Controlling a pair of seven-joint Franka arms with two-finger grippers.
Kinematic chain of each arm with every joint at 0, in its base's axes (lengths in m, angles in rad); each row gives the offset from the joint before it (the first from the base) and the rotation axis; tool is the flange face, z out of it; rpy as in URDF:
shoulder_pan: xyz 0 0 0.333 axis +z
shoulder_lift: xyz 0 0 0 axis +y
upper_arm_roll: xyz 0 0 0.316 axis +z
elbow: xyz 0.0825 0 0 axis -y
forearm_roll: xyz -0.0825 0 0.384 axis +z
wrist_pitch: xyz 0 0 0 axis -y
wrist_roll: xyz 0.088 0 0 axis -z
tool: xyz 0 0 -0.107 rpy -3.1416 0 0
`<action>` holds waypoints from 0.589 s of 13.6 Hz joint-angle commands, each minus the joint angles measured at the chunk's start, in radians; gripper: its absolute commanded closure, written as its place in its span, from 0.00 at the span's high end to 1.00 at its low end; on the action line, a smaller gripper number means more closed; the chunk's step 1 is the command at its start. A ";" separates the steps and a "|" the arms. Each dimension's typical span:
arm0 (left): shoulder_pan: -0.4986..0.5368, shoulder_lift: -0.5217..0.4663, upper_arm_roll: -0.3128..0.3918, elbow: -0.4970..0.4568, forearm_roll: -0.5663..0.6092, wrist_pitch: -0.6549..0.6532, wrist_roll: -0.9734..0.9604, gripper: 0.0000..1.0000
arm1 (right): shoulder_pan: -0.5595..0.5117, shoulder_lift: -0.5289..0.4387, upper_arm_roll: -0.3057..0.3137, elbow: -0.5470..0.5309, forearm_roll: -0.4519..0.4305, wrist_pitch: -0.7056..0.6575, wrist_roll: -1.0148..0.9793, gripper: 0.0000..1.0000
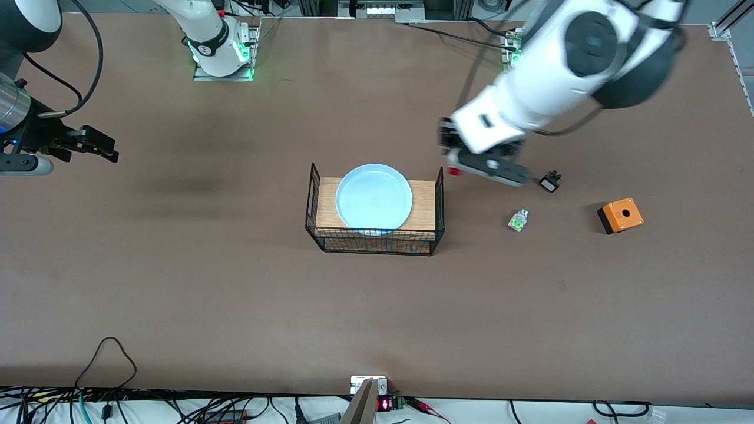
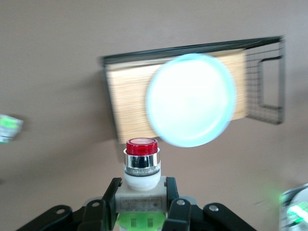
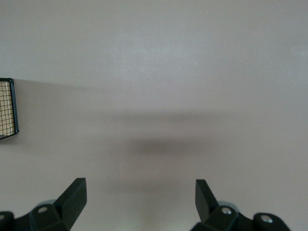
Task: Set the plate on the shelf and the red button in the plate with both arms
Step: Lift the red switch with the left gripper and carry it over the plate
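The pale light-blue plate (image 1: 373, 197) lies on the wooden top of a black wire rack (image 1: 427, 194) in the middle of the table. It also shows in the left wrist view (image 2: 191, 99). My left gripper (image 1: 462, 165) is shut on the red button (image 1: 453, 171) and holds it over the table just beside the rack's end that faces the left arm. In the left wrist view the red button (image 2: 141, 166) sits between the fingers of the left gripper (image 2: 141, 192), red tip pointing out. My right gripper (image 1: 97, 144) is open and empty, waiting over the right arm's end of the table; it also shows in the right wrist view (image 3: 140, 190).
A white-green part (image 1: 518, 220), a black-and-white part (image 1: 550, 181) and an orange box with a hole (image 1: 620, 215) lie toward the left arm's end of the table. The rack's corner (image 3: 7, 108) shows in the right wrist view. Cables run along the table's near edge.
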 commanded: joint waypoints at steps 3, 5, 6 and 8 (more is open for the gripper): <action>-0.169 0.234 0.013 0.120 0.211 0.139 -0.252 0.06 | 0.002 -0.008 0.000 0.004 -0.013 -0.015 -0.010 1.00; -0.209 0.305 0.016 0.126 0.320 0.179 -0.310 0.06 | 0.000 -0.008 -0.002 0.004 -0.013 -0.014 -0.009 1.00; -0.224 0.320 0.016 0.125 0.342 0.199 -0.335 0.06 | 0.000 -0.008 -0.002 0.004 -0.013 -0.014 -0.009 1.00; -0.232 0.361 0.016 0.125 0.344 0.257 -0.366 0.06 | 0.000 -0.008 -0.002 0.004 -0.013 -0.014 -0.009 1.00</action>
